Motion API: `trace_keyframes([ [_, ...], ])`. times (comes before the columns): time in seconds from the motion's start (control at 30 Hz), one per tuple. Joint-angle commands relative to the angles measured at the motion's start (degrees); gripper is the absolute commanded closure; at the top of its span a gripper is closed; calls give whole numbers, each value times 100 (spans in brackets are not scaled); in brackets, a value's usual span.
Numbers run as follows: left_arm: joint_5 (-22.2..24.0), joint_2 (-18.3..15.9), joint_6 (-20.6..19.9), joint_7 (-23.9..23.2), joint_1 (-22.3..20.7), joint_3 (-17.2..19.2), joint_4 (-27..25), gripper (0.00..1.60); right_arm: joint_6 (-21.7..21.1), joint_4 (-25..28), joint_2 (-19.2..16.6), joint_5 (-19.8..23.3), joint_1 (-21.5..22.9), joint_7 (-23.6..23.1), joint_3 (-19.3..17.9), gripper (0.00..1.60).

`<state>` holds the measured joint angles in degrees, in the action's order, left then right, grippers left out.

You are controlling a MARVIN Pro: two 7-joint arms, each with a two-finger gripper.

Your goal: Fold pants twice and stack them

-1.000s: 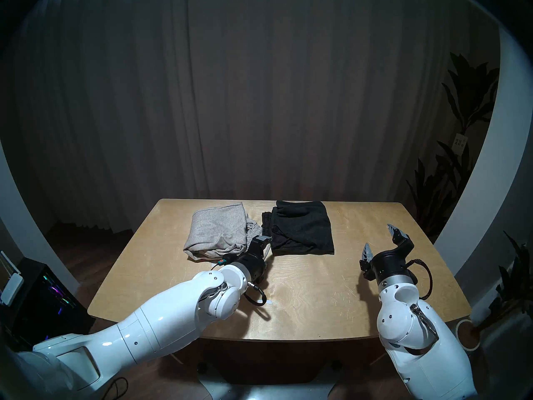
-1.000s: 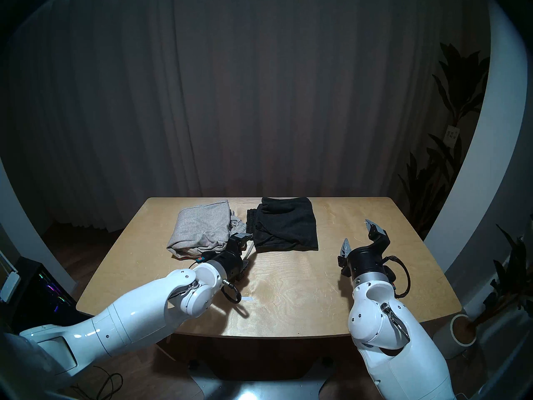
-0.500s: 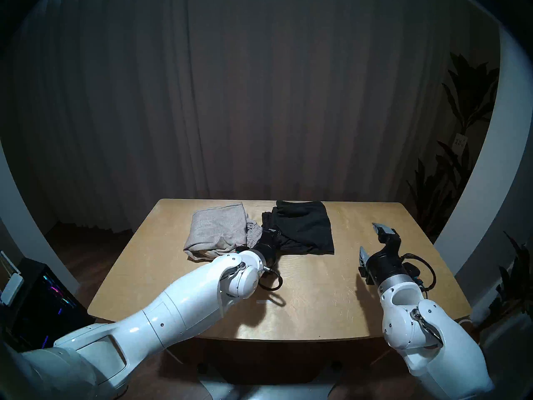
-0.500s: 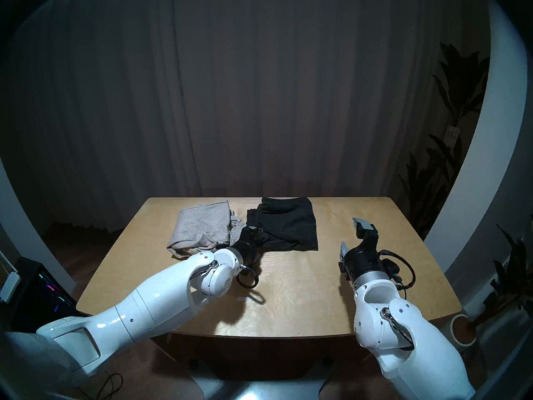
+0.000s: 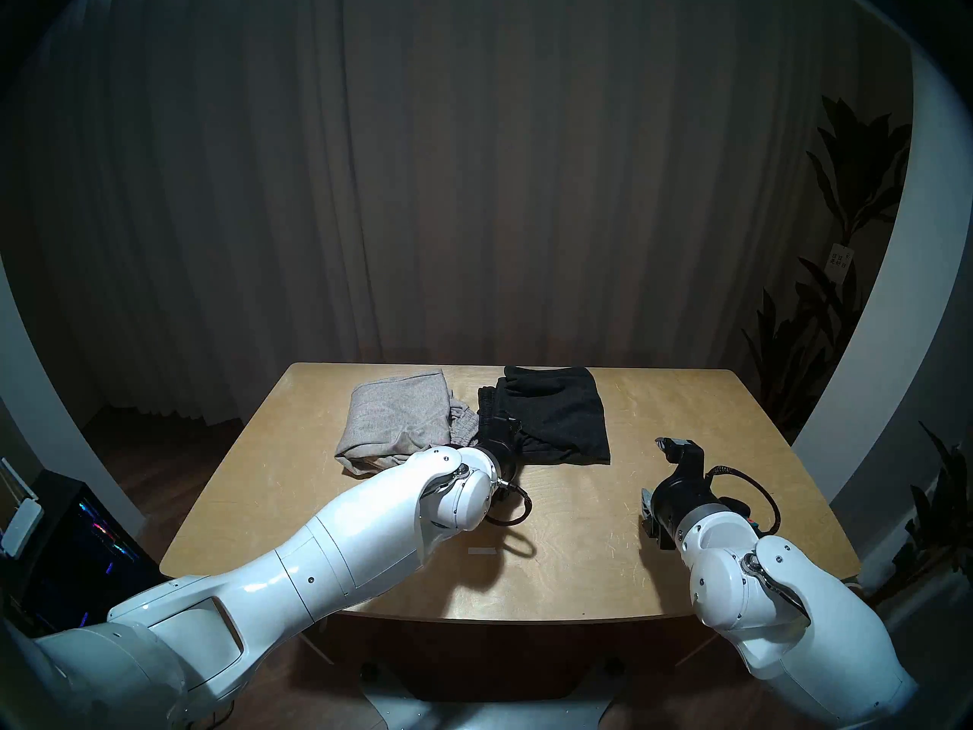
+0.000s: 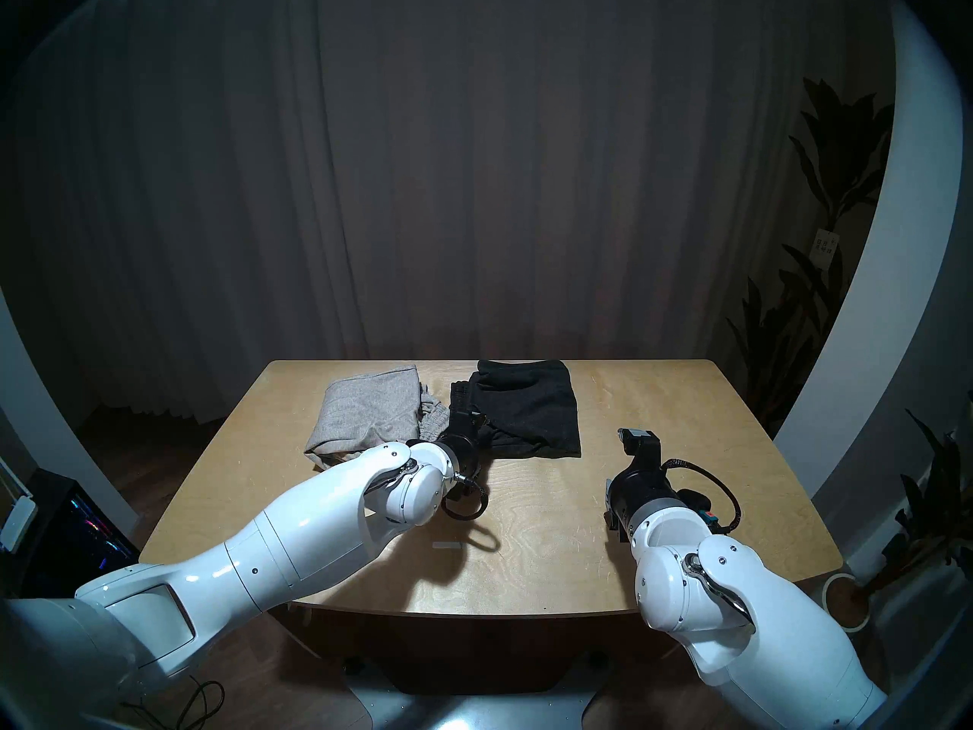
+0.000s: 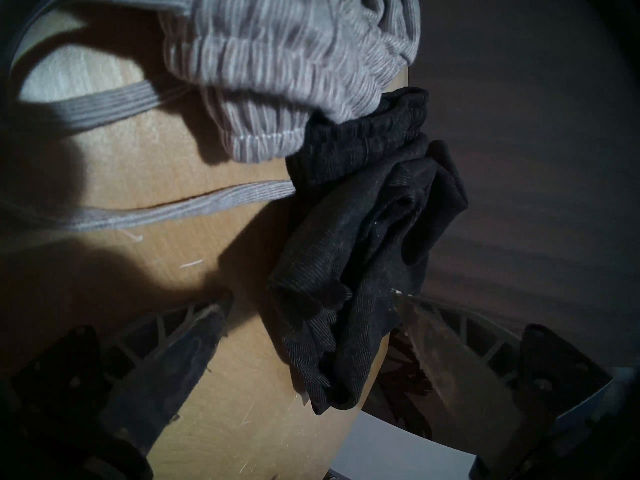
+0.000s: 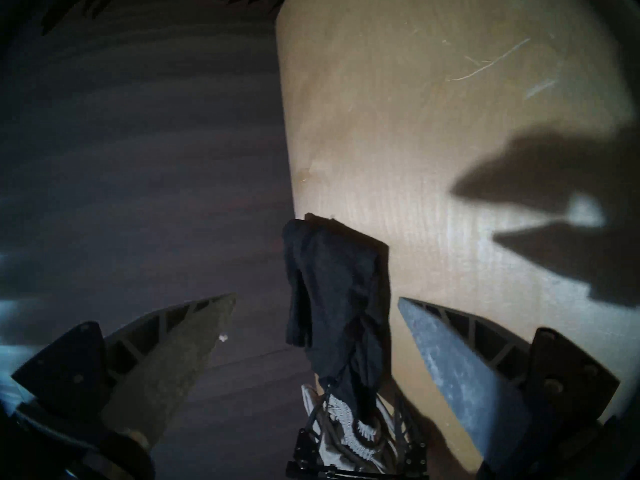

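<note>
1. Both pairs are folded into squat bundles and sit side by side toward the upper middle of the head view, on the far half of the wooden table (image 5: 579,555). The grey pants (image 5: 400,421) are on the left, the black pants (image 5: 553,418) just to their right, and the two waistbands touch in the middle. So my read is that the folding is done and only the stacking is left.

2. The left gripper (image 7: 311,316) sits low at the near left corner of the black bundle, jaws spread and nothing pinched. In the left wrist view one finger is over bare wood and the other on the far side of the bunched black cloth, so it looks lined up to grab that corner. It's dim in there, so I can't say whether a finger is already touching fabric.

3. The right gripper (image 8: 317,301) hangs over bare table at the right of the head view, well apart from both bundles, also spread and empty. Probably waiting to take the other corner.

4. Textures: the grey is a heathered knit with a ribbed, gathered elastic waist and a flat pale cord (image 7: 194,205) trailing across the wood. The black is a fine knit, floppy, with loose rumpled layers at the near edge. That looks likely to slump if lifted by one corner only.
</note>
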<state>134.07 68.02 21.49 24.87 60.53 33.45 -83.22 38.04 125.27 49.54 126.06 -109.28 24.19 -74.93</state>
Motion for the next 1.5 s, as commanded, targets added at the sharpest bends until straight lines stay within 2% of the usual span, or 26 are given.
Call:
trace_keyframes([
  [0.0,-99,121,145,-136,-61,30,-9,0,291,119,-235,-100,644,692,168,0],
  [0.13,-133,191,148,-167,-104,5,110,0,198,-20,-111,-249,784,845,252,0],
  [0.17,-166,236,130,-147,-148,-32,194,0,173,-190,19,-178,974,786,376,0],
  [0.27,-185,288,105,-197,-159,-44,283,0,-133,-448,198,-158,994,277,432,0],
  [0.33,-199,286,107,-194,-162,-53,287,0,-292,-489,282,-291,966,258,396,0],
  [0.43,-231,313,109,-182,-189,-67,350,0,-663,-749,515,-98,877,-126,350,0],
  [0.47,-233,313,107,-185,-190,-64,357,0,-669,-762,578,-150,871,-46,341,0],
  [0.67,-231,344,67,-205,-213,-38,432,0,-1046,-1146,881,-174,738,-633,339,0],
  [0.77,-227,381,59,-196,-237,-27,487,0,-1110,-1280,884,-107,775,-876,385,0],
  [1.03,-247,505,-23,-220,-323,-17,775,0,-1200,-1556,897,-27,1027,-781,446,0],
  [1.2,-276,644,-214,-398,-381,-25,1100,0,-1212,-1734,1000,-7,1142,-809,518,0],
  [1.23,-296,657,-285,-596,-354,-4,1154,0,-1202,-1779,1016,-7,1189,-767,547,0],
  [1.47,-320,728,-402,-679,-438,22,1394,0,-1151,-1965,1132,-36,1359,-769,668,0],
])
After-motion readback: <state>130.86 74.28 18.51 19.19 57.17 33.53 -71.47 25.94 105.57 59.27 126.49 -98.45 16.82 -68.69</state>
